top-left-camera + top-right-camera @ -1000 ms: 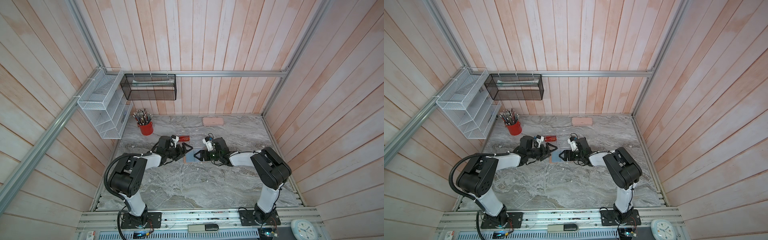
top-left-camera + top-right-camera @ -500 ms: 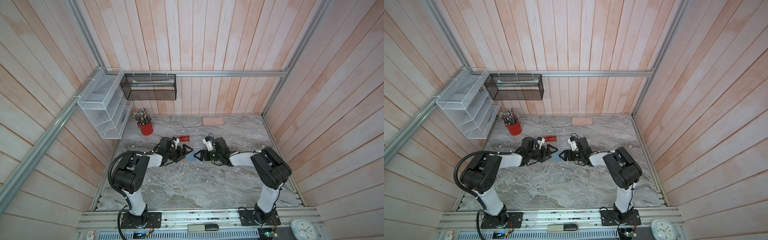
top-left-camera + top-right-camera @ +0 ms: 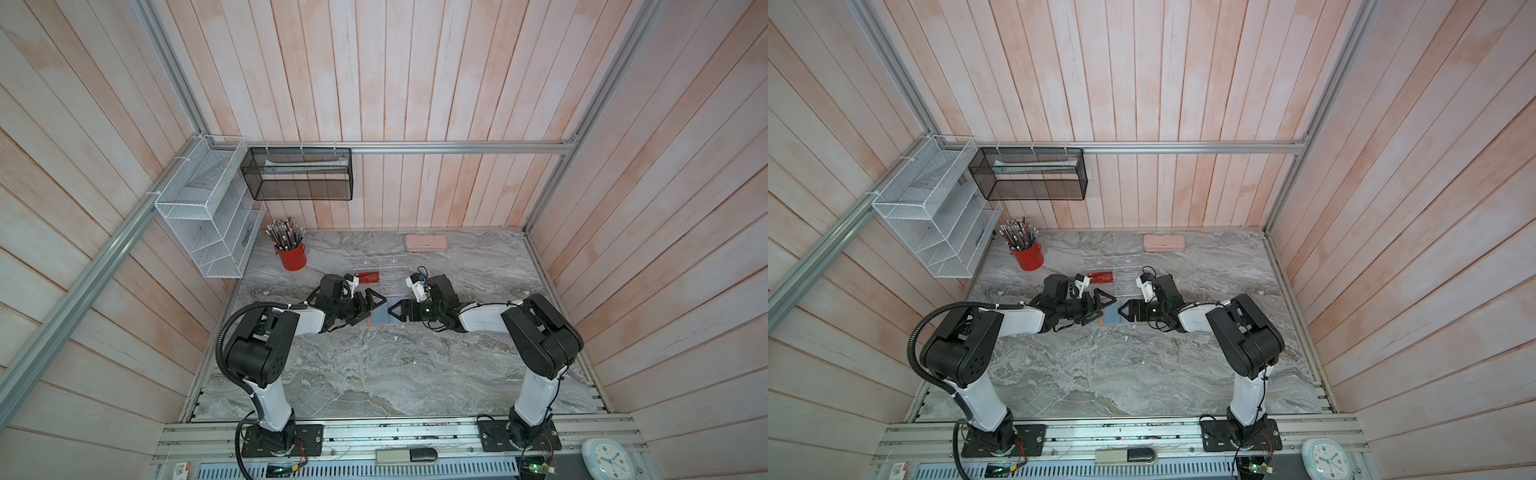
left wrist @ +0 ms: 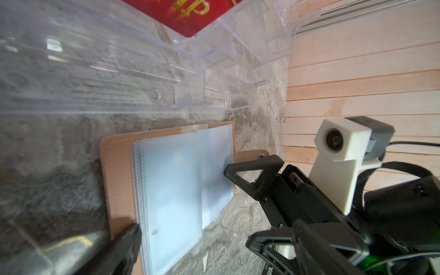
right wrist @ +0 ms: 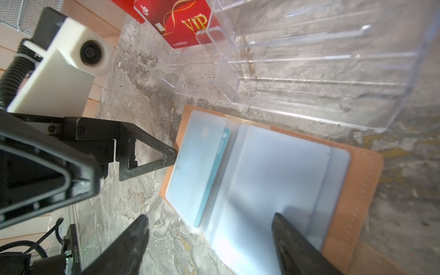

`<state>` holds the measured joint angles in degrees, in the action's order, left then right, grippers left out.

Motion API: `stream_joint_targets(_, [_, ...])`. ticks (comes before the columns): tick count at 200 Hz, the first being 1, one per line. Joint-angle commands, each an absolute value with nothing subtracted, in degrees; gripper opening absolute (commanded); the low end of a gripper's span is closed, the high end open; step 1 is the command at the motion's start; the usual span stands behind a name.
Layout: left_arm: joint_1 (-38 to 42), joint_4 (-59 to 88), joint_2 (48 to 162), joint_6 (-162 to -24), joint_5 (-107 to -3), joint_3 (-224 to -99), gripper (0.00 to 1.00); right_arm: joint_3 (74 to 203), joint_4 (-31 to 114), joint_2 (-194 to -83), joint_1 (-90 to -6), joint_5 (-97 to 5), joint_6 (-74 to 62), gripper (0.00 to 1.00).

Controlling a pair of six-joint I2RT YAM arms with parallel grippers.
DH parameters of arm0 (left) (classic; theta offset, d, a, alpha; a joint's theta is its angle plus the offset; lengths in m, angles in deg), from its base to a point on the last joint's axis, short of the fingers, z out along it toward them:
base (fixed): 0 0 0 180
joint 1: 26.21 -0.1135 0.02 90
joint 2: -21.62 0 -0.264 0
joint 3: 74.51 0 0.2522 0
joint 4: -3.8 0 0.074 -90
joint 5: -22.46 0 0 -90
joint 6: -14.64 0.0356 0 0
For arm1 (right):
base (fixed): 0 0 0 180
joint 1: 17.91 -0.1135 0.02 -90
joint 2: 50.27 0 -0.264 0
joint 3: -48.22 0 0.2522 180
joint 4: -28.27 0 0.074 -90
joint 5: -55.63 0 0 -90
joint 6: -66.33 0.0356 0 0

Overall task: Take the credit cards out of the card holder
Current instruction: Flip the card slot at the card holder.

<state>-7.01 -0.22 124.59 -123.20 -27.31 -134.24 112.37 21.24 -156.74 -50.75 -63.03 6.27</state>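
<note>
1. One card holder (image 3: 380,318) lies open and flat on the tabletop (image 3: 374,374), between two end effectors.
2. Two credit cards show. A red one (image 5: 185,26) sits in the single clear rack (image 5: 309,71) just behind the holder. A teal one (image 5: 214,171) is tucked in a sleeve of the holder.
3. The holder's opened length runs from arm to arm. Its fold and the teal card's long edge run toward the back wall, and its snap tab (image 4: 259,154) points at the right arm.
4. The left end effector (image 3: 374,308) is spread wide, with one fingertip at the holder's edge.
5. The right end effector (image 5: 209,222) is spread, gripping nothing, with one fingertip on a sleeve.
</note>
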Motion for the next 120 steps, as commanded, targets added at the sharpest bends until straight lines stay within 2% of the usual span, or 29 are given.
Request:
stream_joint_targets(1, [-6.6,-0.2,123.6,-122.7,-26.5,-135.6,1.0,111.3,23.5,-156.2,-50.1,-63.0,6.6,0.83])
stream_joint_targets(120, [-6.6,1.3,121.2,-122.6,-26.2,-135.7,1.0,110.7,22.6,-156.5,-50.0,-63.1,7.1,0.83])
